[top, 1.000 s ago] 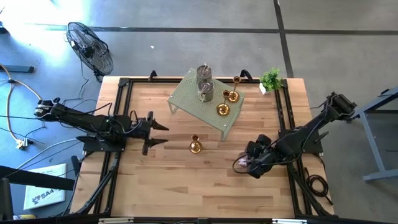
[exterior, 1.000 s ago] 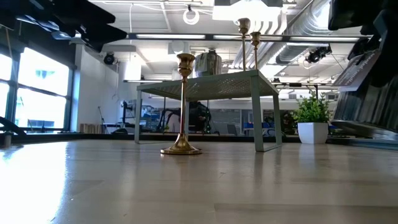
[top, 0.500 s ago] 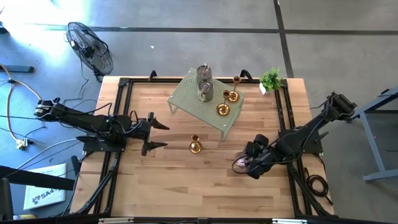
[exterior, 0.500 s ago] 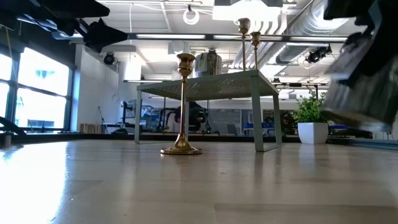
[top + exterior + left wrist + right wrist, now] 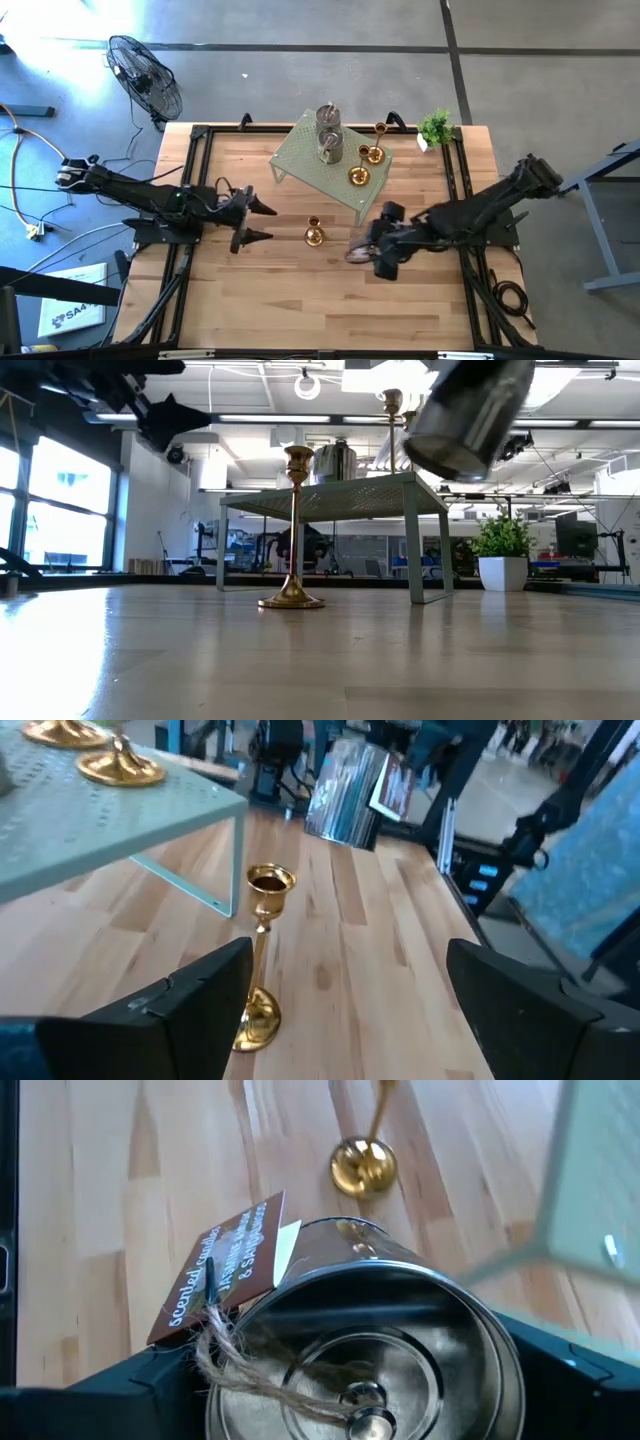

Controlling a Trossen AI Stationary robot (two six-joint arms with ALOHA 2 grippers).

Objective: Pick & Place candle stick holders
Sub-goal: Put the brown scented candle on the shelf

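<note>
One gold candle stick holder [image 5: 314,236] stands on its round base on the wooden table, in front of the pale green rack [image 5: 300,160]. My left gripper [image 5: 270,224] is open and level, its fingers a short way to the left of that holder [image 5: 262,960]. My right gripper [image 5: 365,247] is shut on a grey-silver cup [image 5: 360,1310] that carries twine and a brown tag [image 5: 225,1265]; the cup hangs high above the table [image 5: 465,410]. On the rack stand two more silver cups [image 5: 328,132] and gold holders [image 5: 365,165]. My right gripper has the silver cup's round wall [image 5: 250,1330] between its two fingers [image 5: 110,1390], one on each side. The fingers slant down from the table's right. The cup is lifted clear of the table and tilted, one round end facing the wrist camera.
The rack [image 5: 340,495] stands on thin legs at the table's far middle. A small potted plant [image 5: 436,127] sits at the far right corner. Black frame rails run along the table's left and right sides. A fan [image 5: 145,75] stands on the floor beyond the table.
My right gripper has risen and swung toward the table's left with the silver cup, rolling as it went; the cup now hangs near the rack's near right leg. My left gripper's fingers stand wider apart than a second ago.
</note>
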